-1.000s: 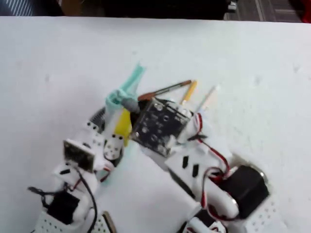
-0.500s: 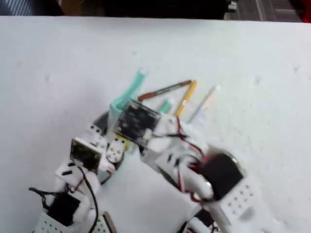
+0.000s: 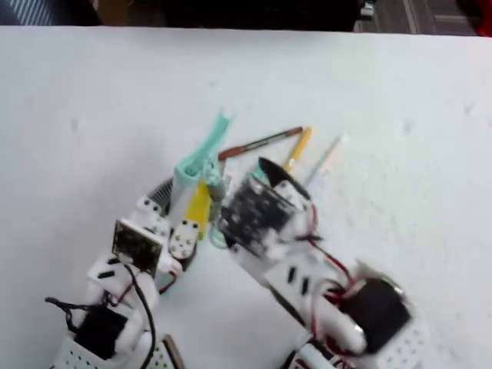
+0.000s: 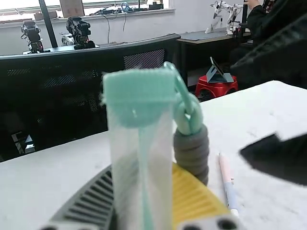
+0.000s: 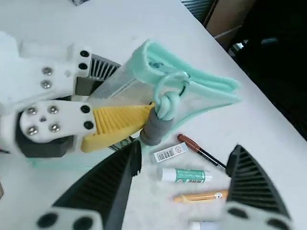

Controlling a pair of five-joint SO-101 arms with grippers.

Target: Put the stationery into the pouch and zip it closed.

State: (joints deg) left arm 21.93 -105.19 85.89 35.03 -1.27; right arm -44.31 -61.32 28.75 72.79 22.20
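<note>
Glossy clear plastic with fuzzy mint cloth trim on the pouch; ribbed matt yellow plastic on the left pincer; matt grey zip pull; smooth white table

one pouch, three pens and one green-labelled tube.

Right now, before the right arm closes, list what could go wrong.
The left gripper clamps the pouch near one end; a nudge from the open right gripper could twist it loose.
The brown pen, glue stick and orange pencil lie close together under that gripper, so closing may catch two or scatter them.
The zipper pull hangs loose beside the pouch and could snag.
</note>
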